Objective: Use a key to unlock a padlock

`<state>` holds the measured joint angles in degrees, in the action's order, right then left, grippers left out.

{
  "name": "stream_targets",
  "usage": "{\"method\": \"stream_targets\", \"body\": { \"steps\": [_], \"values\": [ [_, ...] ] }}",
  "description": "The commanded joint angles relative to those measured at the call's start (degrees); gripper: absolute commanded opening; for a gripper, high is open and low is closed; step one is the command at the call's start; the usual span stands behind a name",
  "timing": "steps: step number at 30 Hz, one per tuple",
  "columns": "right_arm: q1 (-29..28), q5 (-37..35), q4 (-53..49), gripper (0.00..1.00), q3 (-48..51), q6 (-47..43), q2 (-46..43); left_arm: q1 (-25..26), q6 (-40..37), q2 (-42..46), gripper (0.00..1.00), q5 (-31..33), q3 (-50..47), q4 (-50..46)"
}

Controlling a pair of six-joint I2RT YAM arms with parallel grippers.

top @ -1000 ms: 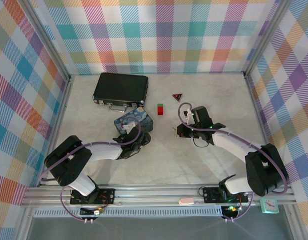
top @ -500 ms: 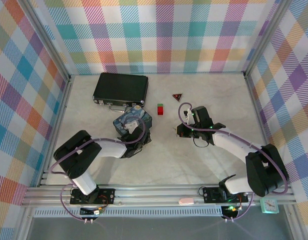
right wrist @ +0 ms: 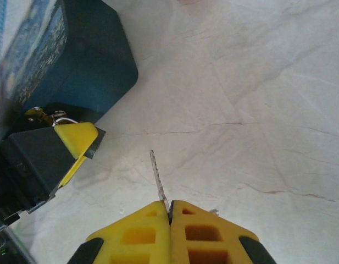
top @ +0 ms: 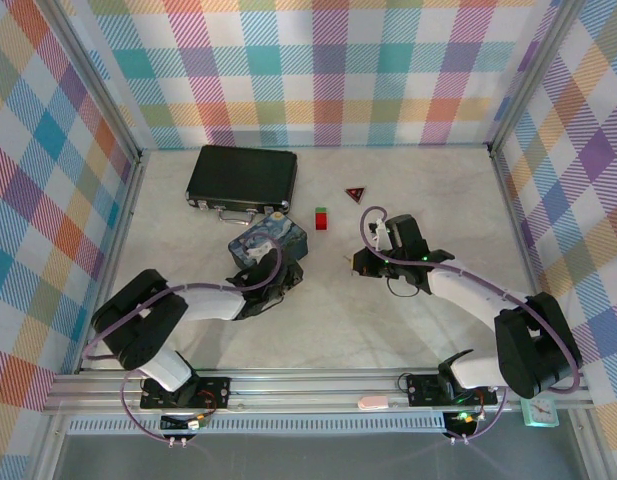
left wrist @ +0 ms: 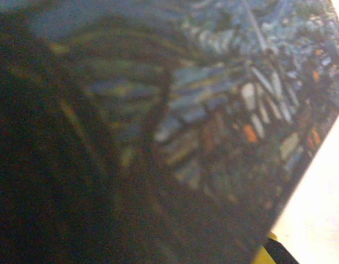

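Right claw (right wrist: pixel 170 212): mine, bottom middle of the wrist frame, pads pressed together on the key (right wrist: pixel 157 175). Only its thin blade sticks out, pointing up-frame and leaning a little left.
Left claw (top: pixel 280 279): low at the near edge of the tin (top: pixel 271 240), centre-left of the top frame. I cannot tell whether it is clamped or apart. I see one yellow fingertip (right wrist: pixel 76 136) at the left of my wrist frame, and its own camera gives a blur of blue paint.
Padlock (right wrist: pixel 45 116): small glinting body with a wire shackle at the left edge of my wrist frame, just beside that fingertip and against the tin's dark side. Held or merely touched is unclear.
Keyhole: too small for me to make out.
Gap: key tip and padlock are apart, with bare table (right wrist: pixel 257 82) between them.
Step, as I judge it: bring the blade to the keyhole.
How to do it well: turn my wrist so the blade lines up with the lock's axis before closing in, then approach slowly along the blade, not sideways.
Grip: the key is thin and may pivot between my pads, so clamp firmly and push lightly.
Risk: a missed tip could shove the lock away or skid onto the tin.
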<state>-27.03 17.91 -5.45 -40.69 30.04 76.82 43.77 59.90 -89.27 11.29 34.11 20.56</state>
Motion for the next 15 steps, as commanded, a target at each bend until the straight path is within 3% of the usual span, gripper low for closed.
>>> {"method": "stream_targets", "body": {
  "steps": [1,6,15],
  "values": [
    [-0.40,7.84,7.53,0.00,1.42,4.71,0.73,-0.19,4.13,3.88,0.00,-4.47,-1.82,5.93],
    [-0.68,17.09,23.53,0.00,6.24,14.52,4.16,-0.21,9.80,4.57,0.00,-6.83,-5.54,15.85],
    [-3.32,21.46,43.12,0.00,10.69,23.51,13.65,-1.37,17.87,-2.98,0.00,-11.18,-11.76,41.25]
  ]
}}
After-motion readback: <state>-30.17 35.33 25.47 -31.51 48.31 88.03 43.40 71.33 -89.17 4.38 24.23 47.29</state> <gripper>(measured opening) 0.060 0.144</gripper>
